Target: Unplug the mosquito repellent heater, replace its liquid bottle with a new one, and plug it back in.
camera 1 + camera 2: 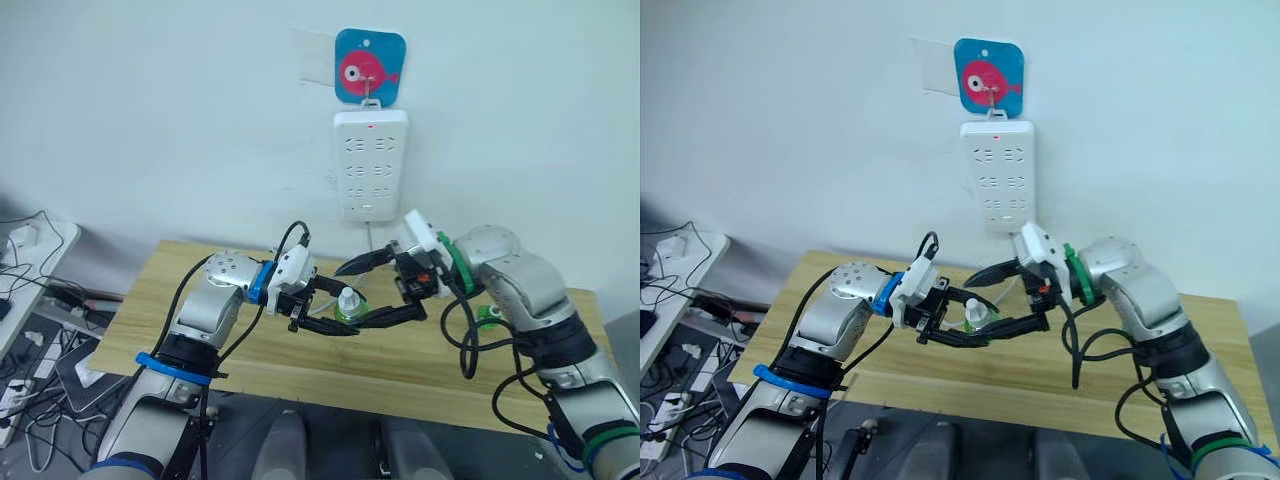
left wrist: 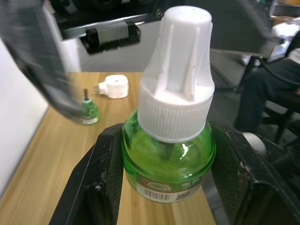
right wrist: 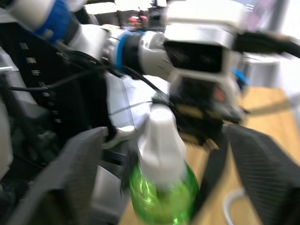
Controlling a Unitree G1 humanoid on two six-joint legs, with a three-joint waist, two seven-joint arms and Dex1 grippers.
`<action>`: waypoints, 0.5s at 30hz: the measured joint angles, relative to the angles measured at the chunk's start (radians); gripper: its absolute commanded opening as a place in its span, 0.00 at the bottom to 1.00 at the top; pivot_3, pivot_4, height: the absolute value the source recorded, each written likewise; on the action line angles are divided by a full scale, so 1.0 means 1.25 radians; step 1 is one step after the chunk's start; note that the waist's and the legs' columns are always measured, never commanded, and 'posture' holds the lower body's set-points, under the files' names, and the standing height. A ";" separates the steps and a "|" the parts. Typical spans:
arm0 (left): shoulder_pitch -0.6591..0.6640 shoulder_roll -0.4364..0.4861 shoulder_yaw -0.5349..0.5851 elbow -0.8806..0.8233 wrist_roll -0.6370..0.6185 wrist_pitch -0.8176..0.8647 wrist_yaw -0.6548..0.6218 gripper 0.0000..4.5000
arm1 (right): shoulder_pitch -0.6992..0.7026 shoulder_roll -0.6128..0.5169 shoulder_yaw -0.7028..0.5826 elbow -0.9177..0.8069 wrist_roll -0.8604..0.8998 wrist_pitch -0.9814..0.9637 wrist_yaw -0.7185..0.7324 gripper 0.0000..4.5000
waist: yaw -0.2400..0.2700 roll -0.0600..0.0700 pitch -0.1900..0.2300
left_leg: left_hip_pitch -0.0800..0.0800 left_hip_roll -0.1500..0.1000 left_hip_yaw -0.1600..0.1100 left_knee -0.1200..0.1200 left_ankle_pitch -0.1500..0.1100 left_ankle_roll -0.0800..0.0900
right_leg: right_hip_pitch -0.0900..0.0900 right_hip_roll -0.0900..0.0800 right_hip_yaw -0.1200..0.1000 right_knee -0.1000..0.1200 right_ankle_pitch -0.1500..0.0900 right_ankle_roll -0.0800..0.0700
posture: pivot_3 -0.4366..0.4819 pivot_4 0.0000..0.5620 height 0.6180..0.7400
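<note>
My left gripper (image 1: 333, 311) is shut on a green liquid bottle (image 2: 168, 161) with a white cap (image 2: 176, 79), holding it upright above the table's middle. Both left fingers (image 2: 93, 183) press on the bottle's sides. My right gripper (image 1: 352, 298) is open, with one finger above the cap and one below, apart from it; its fingers (image 3: 61, 178) stand wide on either side of the bottle (image 3: 161, 199). The mosquito repellent heater (image 2: 115, 86), small and white, lies on the wooden table (image 1: 160, 290). Next to it stands another green bottle (image 2: 87, 112) with a bare wick.
A tall white power strip (image 1: 370, 165) hangs on the wall behind the table under a blue card with a pink fish (image 1: 368, 65). Its cord runs down behind the grippers. Cables and plugs lie on the floor at the left (image 1: 30, 350).
</note>
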State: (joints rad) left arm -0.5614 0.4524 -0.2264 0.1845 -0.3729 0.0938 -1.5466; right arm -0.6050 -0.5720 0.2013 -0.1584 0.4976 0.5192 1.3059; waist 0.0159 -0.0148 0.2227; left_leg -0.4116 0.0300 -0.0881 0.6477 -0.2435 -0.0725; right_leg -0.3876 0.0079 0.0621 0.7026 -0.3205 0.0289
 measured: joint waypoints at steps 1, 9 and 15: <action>-0.001 -0.005 0.001 0.010 0.001 -0.005 0.008 0.50 | 0.025 -0.005 -0.023 -0.024 0.004 0.014 -0.032 0.99 | 0.001 0.000 0.000 | 0.000 0.000 0.000 0.000 0.000 0.000 | 0.000 0.000 0.000 0.000 0.000 0.000 | 0.57 0.35 1.00; -0.017 -0.032 0.001 0.057 0.007 -0.029 0.057 0.50 | 0.187 0.035 -0.075 -0.264 0.005 0.102 -0.298 0.99 | -0.011 0.000 0.000 | 0.000 0.000 0.000 0.000 0.000 0.000 | 0.000 0.000 0.000 0.001 0.000 0.000 | 0.54 0.35 1.00; -0.027 -0.035 0.002 0.082 0.015 -0.035 0.059 0.50 | 0.198 0.114 -0.016 -0.312 -0.047 0.117 -0.455 0.99 | -0.025 0.000 0.000 | 0.001 0.000 0.000 0.000 0.001 0.000 | 0.000 0.001 0.001 0.004 0.000 0.000 | 0.53 0.33 1.00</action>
State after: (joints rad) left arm -0.5954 0.4091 -0.2242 0.2867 -0.3543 0.0497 -1.4732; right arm -0.3580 -0.4295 0.1816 -0.5487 0.4393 0.6655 0.7378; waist -0.0154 -0.0148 0.2226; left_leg -0.4099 0.0299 -0.0877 0.6479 -0.2422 -0.0721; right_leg -0.3880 0.0087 0.0629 0.7073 -0.3205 0.0289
